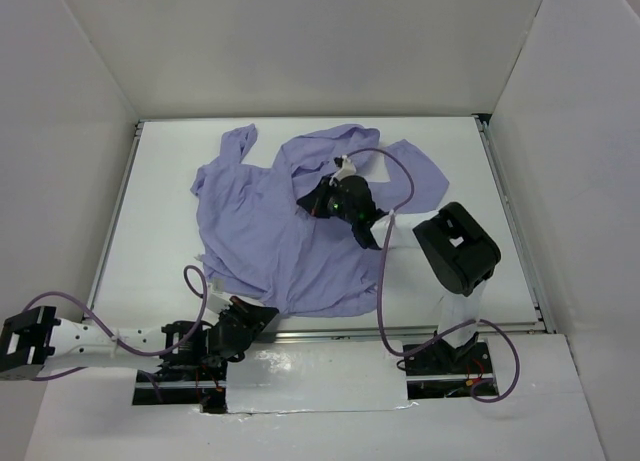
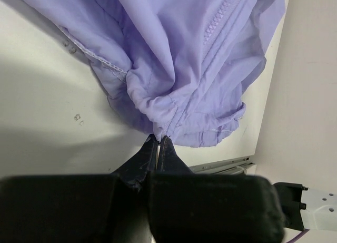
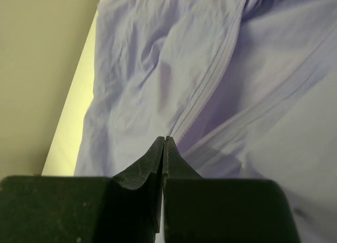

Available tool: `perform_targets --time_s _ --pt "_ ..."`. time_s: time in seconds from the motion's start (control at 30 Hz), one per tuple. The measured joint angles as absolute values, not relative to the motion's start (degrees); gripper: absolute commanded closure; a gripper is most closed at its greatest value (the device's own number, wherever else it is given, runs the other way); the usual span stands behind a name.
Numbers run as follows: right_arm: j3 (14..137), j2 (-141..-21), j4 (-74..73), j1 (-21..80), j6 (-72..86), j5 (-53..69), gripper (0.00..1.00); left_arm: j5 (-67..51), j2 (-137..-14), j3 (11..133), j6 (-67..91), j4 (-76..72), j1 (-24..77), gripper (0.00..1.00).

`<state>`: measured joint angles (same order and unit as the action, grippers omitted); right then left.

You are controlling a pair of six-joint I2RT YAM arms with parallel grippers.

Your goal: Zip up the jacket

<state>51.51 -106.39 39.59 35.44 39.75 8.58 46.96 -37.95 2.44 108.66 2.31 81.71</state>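
The lavender jacket [image 1: 280, 231] lies crumpled on the white table [image 1: 470, 181], hood and sleeves toward the back. My left gripper [image 1: 264, 318] is at the jacket's near hem. In the left wrist view it [image 2: 159, 138] is shut, pinching the hem's edge [image 2: 168, 114] below the zipper teeth [image 2: 218, 21]. My right gripper [image 1: 305, 207] is moving above the jacket's upper middle. In the right wrist view it [image 3: 165, 139] is shut, with its tips on the zipper line [image 3: 210, 74]. What it holds there is hidden by the fingers.
White walls enclose the table on three sides. A metal rail [image 1: 420, 331] runs along the near edge. Purple cables [image 1: 385, 281] loop over the jacket's right side and near the left arm. A loose sleeve [image 1: 425, 176] lies at the back right.
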Motion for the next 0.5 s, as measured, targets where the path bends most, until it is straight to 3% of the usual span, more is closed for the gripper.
perform_targets --time_s 0.5 --pt "80.3 -118.1 18.8 19.8 37.0 22.0 1.00 46.4 -41.2 2.4 108.5 -0.3 82.1 1.00"
